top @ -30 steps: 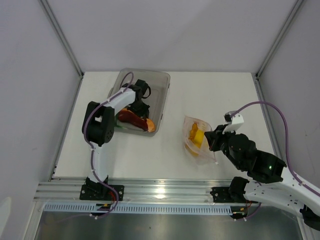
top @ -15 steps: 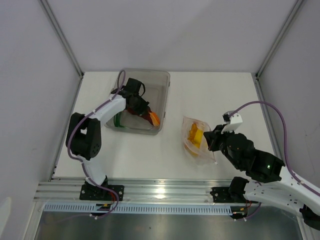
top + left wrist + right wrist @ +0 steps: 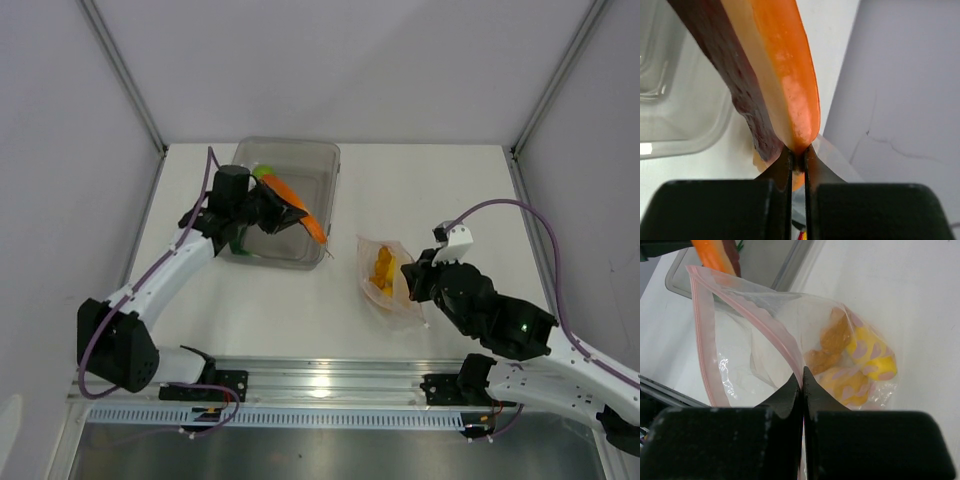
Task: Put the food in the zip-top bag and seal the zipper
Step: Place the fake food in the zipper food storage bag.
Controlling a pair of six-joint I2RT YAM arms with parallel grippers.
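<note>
**Layout around the bin**

The bin (image 3: 322,160) sits on the table (image 3: 450,190) at its far left. Above the bin's right half the left gripper (image 3: 283,206) pinches the long slice (image 3: 300,212), whose tip reaches toward the bin's near right corner. To the bin's right and nearer the arms lies the zip-top bag (image 3: 385,295) with food (image 3: 382,268) in it. The right gripper (image 3: 412,280) pinches the bag on the side away from the bin.

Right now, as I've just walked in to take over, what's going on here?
The left claw is shut on the long orange and dark-red slice, held up over the clear bin. The right claw pinches the zip-top bag by its mouth, propping it open on the table. Inside already lie yellow and orange toy foods, and the zipper is unsealed.
</note>
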